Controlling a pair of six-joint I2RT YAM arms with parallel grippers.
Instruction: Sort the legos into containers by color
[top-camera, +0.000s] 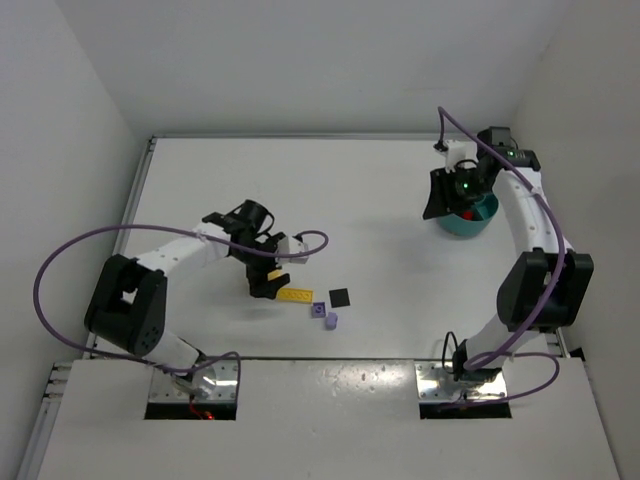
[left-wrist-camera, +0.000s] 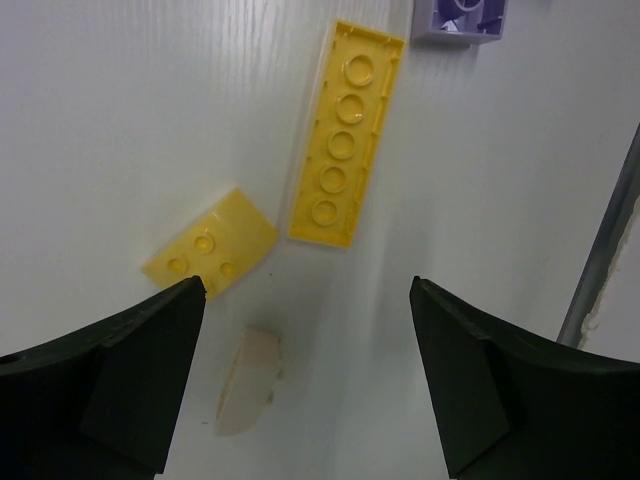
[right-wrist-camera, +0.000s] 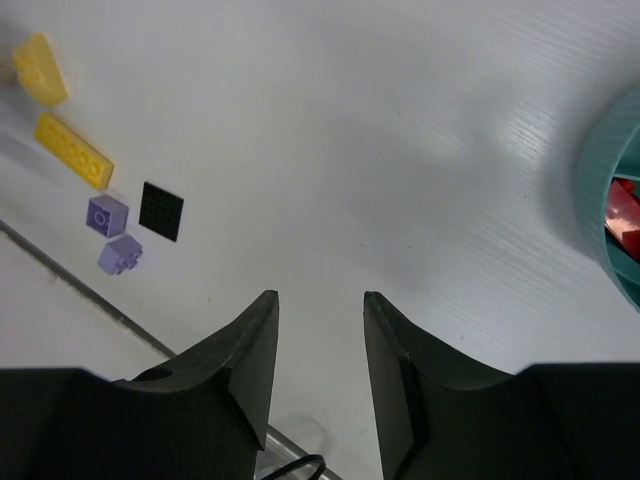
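Red plastic pieces (right-wrist-camera: 622, 214) sit in round teal bowl (right-wrist-camera: 588, 185); yellow, cream, lavender, black legos (left-wrist-camera: 345, 135) lie unsorted; left gripper (left-wrist-camera: 308, 290), right gripper (right-wrist-camera: 318, 300) spread, empty.

Legos (top-camera: 318, 310) lie by the middle of the tabletop's (top-camera: 380, 200) near edge, long plate (top-camera: 295, 294) left of square plate (top-camera: 340, 297), two bricks (top-camera: 331, 321) before them; the bowl (top-camera: 482, 219) stands near the right edge.

I read no text, label, brand, number or sign in any of my three views. The hollow tubes on the long yellow plastic plate (left-wrist-camera: 345, 135) are too soft in the left wrist view for me to make out any lettering.
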